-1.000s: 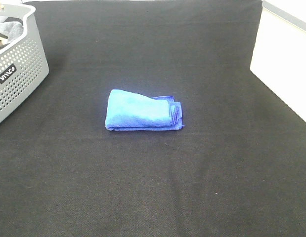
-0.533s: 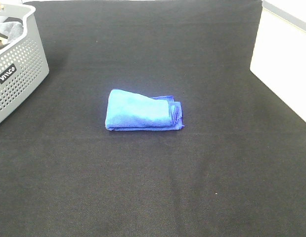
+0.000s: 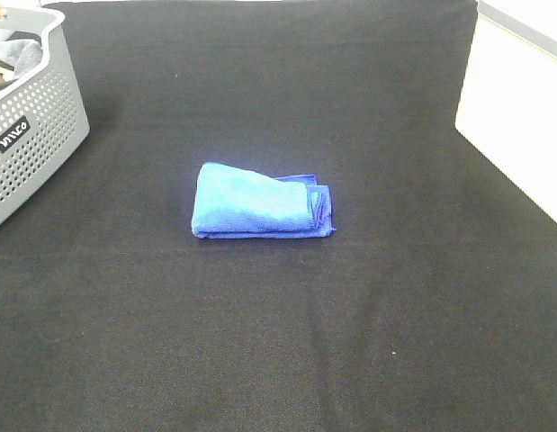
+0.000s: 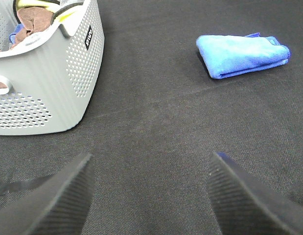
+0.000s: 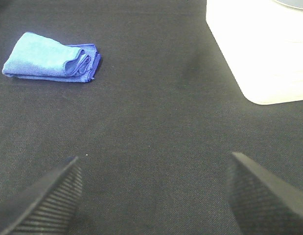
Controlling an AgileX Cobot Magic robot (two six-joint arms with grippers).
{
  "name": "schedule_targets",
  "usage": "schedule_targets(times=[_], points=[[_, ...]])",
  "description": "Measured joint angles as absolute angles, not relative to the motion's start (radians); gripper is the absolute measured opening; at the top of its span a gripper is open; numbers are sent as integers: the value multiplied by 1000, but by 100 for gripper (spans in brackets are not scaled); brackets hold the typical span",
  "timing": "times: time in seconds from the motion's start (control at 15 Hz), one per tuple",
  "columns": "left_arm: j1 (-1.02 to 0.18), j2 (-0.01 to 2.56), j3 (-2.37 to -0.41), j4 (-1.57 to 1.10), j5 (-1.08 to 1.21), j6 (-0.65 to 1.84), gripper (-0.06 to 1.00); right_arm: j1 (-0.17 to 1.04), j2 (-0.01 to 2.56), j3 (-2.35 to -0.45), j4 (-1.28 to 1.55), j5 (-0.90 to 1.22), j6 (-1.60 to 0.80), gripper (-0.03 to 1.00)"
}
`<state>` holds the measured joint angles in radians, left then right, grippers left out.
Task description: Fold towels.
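Exterior high: blue microfiber towel (image 3: pixel 260 203) lies folded, likely finished; left gripper (image 4: pixel 150 188) and right gripper (image 5: pixel 153 188) spread, empty, well in front of it.

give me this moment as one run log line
towel: folded, lying on black mat | left tool: open, empty | right tool: open, empty | basket: beside mat's left edge

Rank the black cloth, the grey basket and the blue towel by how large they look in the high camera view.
1. Black cloth, filling most of the view.
2. Grey basket, though the frame edge cuts it off, so only part shows.
3. Blue towel, folded small in the middle.
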<state>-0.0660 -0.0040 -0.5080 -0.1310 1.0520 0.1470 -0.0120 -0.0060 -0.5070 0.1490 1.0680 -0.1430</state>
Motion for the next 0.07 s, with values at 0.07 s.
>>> schedule_targets(times=[0.07], points=[[-66, -4, -508, -131, 1052, 147, 64, -12, -6, -507, 149, 1068, -143, 76]])
